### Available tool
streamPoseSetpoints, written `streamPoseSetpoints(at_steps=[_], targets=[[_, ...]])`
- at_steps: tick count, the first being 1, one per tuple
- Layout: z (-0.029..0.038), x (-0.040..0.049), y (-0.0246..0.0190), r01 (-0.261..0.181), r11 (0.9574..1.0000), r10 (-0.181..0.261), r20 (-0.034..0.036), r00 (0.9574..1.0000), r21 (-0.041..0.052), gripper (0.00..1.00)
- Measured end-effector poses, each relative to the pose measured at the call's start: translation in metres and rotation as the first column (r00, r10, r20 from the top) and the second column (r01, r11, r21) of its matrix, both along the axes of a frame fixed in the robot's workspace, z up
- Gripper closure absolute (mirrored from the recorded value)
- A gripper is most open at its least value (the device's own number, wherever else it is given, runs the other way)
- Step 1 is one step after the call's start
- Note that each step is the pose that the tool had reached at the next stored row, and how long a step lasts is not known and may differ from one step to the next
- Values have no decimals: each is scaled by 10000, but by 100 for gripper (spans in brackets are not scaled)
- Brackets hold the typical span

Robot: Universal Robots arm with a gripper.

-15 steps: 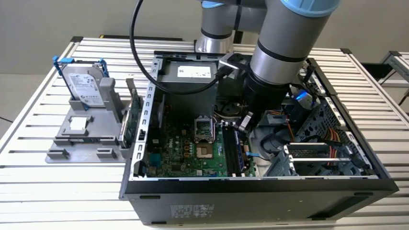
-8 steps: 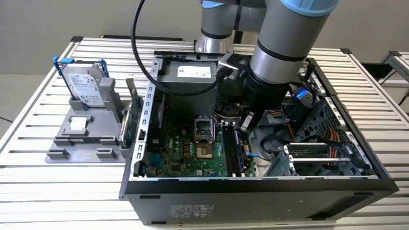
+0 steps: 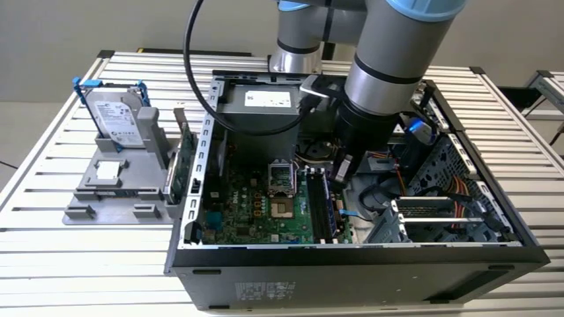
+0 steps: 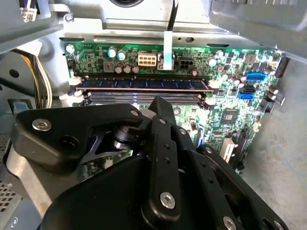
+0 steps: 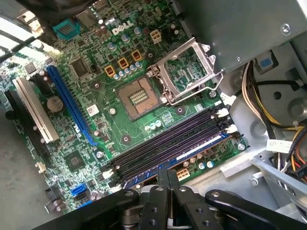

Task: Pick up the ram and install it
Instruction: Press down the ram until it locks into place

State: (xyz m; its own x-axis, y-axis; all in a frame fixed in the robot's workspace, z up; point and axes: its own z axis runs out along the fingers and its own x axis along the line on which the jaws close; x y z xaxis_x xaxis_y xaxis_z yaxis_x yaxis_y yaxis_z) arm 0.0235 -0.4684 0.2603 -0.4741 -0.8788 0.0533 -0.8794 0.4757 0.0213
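Down inside the open computer case (image 3: pixel 352 261), the gripper (image 3: pixel 342 173) hangs just over the memory slots (image 5: pixel 168 143) of the green motherboard (image 5: pixel 110 103). The ram (image 4: pixel 144 85) sits seated in the slot, standing on its edge beside the empty slots. The jaws are clenched. The case stands on the slatted desk (image 3: pixel 53 264)
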Motion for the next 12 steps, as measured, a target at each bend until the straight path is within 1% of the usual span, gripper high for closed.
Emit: streamPoseSetpoints(at_steps=[4, 7, 10, 12], targets=[[0, 0, 4, -414, 9991, 414, 0, 9991, 0, 100], [0, 0, 7, -736, 9973, 736, 0, 9973, 0, 100], [-1, 0, 9, -1104, 9939, 1104, 0, 9939, 0, 100], [-1, 0, 9, -1387, 9903, 1387, 0, 9903, 0, 100]])
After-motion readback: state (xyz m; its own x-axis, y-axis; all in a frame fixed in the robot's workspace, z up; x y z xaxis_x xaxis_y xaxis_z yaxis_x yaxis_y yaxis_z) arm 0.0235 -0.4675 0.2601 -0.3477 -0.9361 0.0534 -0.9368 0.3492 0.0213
